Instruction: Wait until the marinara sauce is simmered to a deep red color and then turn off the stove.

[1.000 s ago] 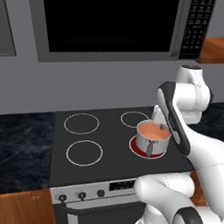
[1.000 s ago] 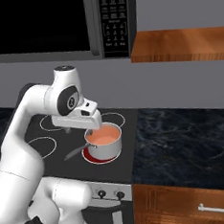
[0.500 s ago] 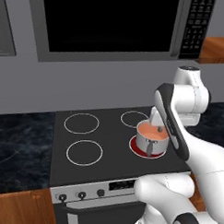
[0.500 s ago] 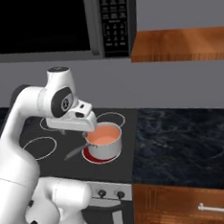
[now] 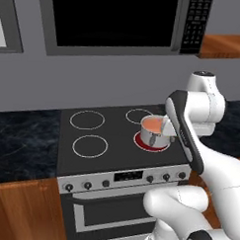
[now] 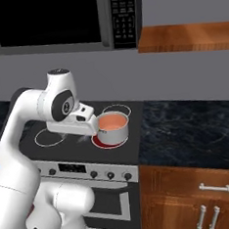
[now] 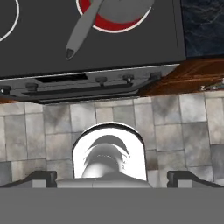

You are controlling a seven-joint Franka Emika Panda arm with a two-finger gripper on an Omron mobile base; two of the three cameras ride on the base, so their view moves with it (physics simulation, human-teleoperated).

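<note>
While the marinara sauce (image 6: 110, 121) sits pale orange, the gripper (image 7: 112, 178) (fingers parted) holds nothing.

Plain grey wall (image 5: 94, 86). Black microwave (image 5: 116, 20) mounted overhead. Dark marbled stone countertop (image 6: 192, 134) over brown wooden cabinets (image 6: 192, 198) with silver bar handles. Wooden shelf (image 6: 188, 36) upper right. Grey-beige stone tile floor (image 7: 183, 127).

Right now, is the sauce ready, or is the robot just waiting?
Done: the pot sits on the glowing red burner, so the heat is on. In hand: waiting, since the sauce looks pale orange, not deep red. The gripper is open and holds nothing, facing the floor before the stove. Left: turn a knob once the sauce reddens.
</note>
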